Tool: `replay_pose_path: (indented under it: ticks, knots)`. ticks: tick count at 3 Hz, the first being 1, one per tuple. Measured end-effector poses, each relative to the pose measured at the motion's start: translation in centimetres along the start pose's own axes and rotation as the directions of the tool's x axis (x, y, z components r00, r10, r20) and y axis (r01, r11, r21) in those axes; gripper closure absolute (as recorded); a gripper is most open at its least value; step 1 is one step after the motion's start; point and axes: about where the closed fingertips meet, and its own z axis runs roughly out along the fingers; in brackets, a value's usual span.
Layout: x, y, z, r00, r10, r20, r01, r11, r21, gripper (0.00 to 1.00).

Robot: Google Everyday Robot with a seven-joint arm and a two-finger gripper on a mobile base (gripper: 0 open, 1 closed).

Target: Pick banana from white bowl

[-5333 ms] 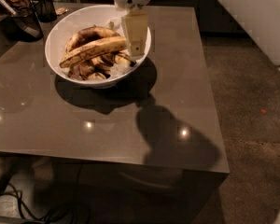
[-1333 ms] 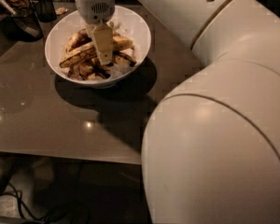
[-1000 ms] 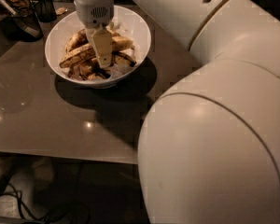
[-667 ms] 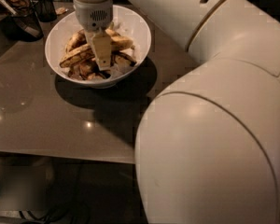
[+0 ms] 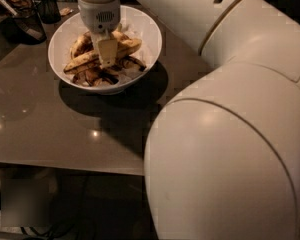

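Camera view shows the robot's bulky white arm (image 5: 230,134) filling the frame from 2 o'clock round to 5 o'clock, its rounded elbow closest to the lens and its forearm running up and left to a white cylindrical wrist that points straight down. Below that wrist the cream-coloured gripper (image 5: 107,59) is lowered inside the large round glossy white bowl (image 5: 152,39), its tip lying across the middle of the long yellow, brown-speckled banana (image 5: 80,64); whether it is closed on the fruit or only resting against it cannot be told. That banana lies on top of the pile in the bowl, slanting from about 8 o'clock to 2 o'clock across it, with shorter, blacker banana pieces (image 5: 97,78) beneath and toward 6 o'clock. The bowl sits on a glossy grey-brown square table (image 5: 50,134) at roughly 11 o'clock in the frame, casting a dark shadow toward 5 o'clock, and small light spots glint on the tabletop. At 10 o'clock from the bowl, near the table's far left corner, stand two dark mesh cups (image 5: 30,24). The table's near edge runs across the lower left, with dim floor below it, and bare tabletop stretches between that edge and the bowl from 6 to 8 o'clock.
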Motion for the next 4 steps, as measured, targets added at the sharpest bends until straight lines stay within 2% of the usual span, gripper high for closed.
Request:
replay_pose_path:
  ticks: [1, 2, 3, 4]
  knots:
    - [0.0, 0.0, 0.0, 1.000, 0.000, 0.000, 0.000, 1.0000, 0.000, 1.00]
    - [-0.2, -0.2, -0.8, 1.000, 0.016, 0.010, -0.017, 0.9983, 0.056, 1.00]
    - [-0.4, 2.1, -3.7, 0.997, 0.075, -0.015, -0.072, 0.9893, 0.127, 1.00]
    - [-0.6, 5.5, -7.5, 0.990, 0.137, -0.031, -0.126, 0.9641, 0.234, 1.00]
